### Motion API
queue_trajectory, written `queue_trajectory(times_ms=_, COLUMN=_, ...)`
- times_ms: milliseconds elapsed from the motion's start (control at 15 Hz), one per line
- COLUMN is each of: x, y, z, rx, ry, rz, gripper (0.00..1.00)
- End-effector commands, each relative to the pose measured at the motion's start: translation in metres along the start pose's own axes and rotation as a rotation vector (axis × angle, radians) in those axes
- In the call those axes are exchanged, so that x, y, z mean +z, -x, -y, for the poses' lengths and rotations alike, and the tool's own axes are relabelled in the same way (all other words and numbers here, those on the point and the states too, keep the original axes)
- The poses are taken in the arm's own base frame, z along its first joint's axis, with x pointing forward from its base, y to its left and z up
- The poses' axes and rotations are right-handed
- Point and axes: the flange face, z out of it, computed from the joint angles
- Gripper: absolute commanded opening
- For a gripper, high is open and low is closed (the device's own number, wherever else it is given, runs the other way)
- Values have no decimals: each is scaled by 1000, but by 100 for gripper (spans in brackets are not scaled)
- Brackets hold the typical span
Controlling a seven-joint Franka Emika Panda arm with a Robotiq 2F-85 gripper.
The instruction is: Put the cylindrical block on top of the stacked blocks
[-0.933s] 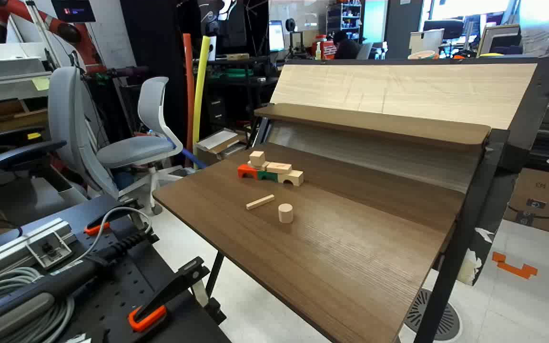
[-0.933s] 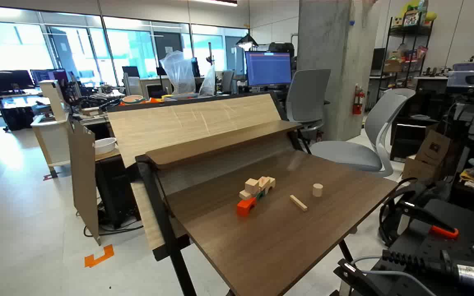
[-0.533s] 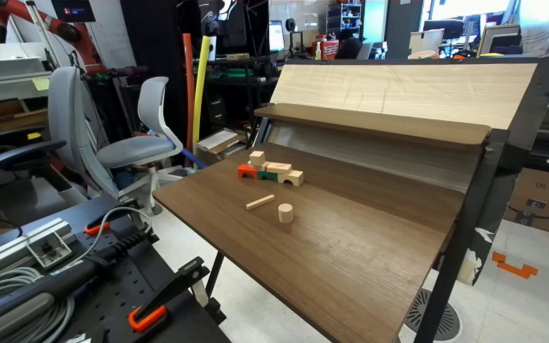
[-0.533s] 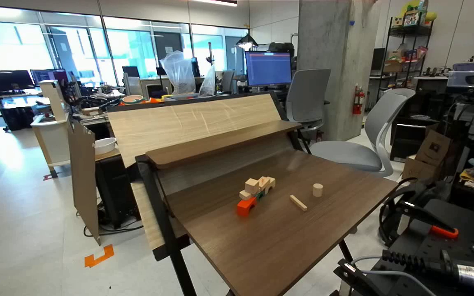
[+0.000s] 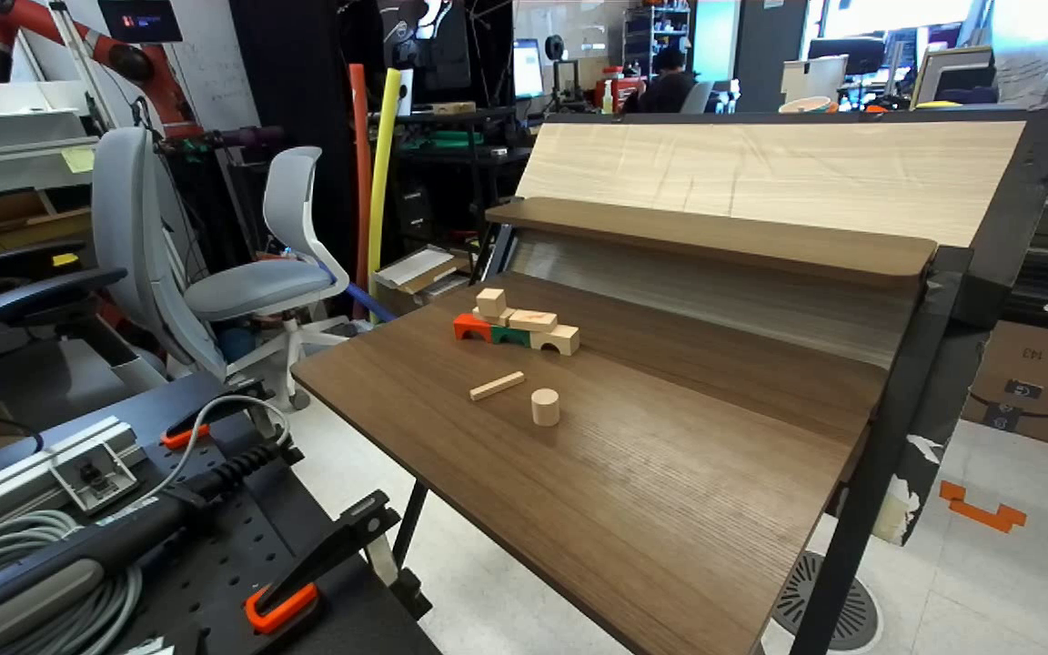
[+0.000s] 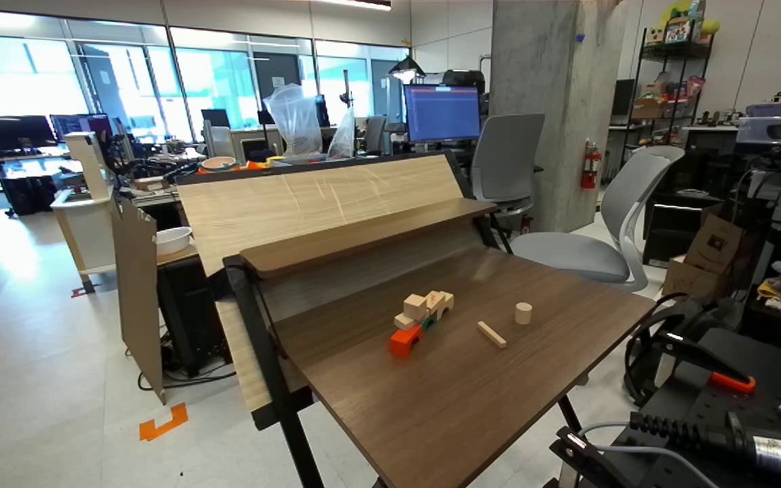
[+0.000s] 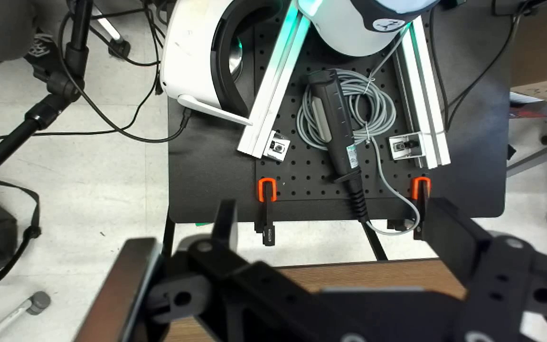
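Cylindrical light-tan wooden block (image 5: 545,408) stands upright on a brown wood-grain tabletop (image 5: 651,491), apart from stacked tan, red and green wooden blocks (image 5: 520,323); black two-fingered gripper (image 7: 333,217) spread wide.

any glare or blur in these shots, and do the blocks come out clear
In an exterior view the windows look washed out and the floor has glare; in an exterior view the tabletop has a pale sheen; in both exterior views the stacked blocks and cylindrical block read clearly; in the wrist view the jaws look blurred, the coiled cable sharper.
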Motion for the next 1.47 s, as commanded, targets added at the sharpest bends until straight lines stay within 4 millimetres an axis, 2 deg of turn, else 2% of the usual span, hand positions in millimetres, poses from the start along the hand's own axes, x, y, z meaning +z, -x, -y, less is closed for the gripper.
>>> queue_trajectory(times_ms=0, x=0, y=0, z=0, rx=0, ry=0, rz=0, gripper=100)
queue_trajectory(times_ms=467, x=0, y=0, z=0, rx=0, ry=0, rz=0, gripper=100)
queue_trajectory(times_ms=600, x=10, y=-8, z=8, rx=12, ry=-40, rz=-60, gripper=100)
queue_trajectory(times_ms=733, x=23, y=-33, z=12, rx=84, ry=-89, rz=-146, gripper=100)
queue_trajectory(times_ms=800, x=30, y=-51, z=13, rx=110, ry=-111, rz=-210, gripper=100)
queue_trajectory(times_ms=867, x=28, y=-62, z=14, rx=129, ry=-111, rz=-269, gripper=100)
queue_trajectory(times_ms=1000, x=31, y=-87, z=8, rx=162, ry=-71, rz=-370, gripper=100)
queue_trajectory(times_ms=1133, x=44, y=-117, z=-1, rx=198, ry=-14, rz=-434, gripper=100)
queue_trajectory(times_ms=1267, x=66, y=-149, z=-9, rx=254, ry=29, rz=-478, gripper=100)
queue_trajectory(times_ms=1400, x=100, y=-182, z=-12, rx=334, ry=54, rz=-503, gripper=100)
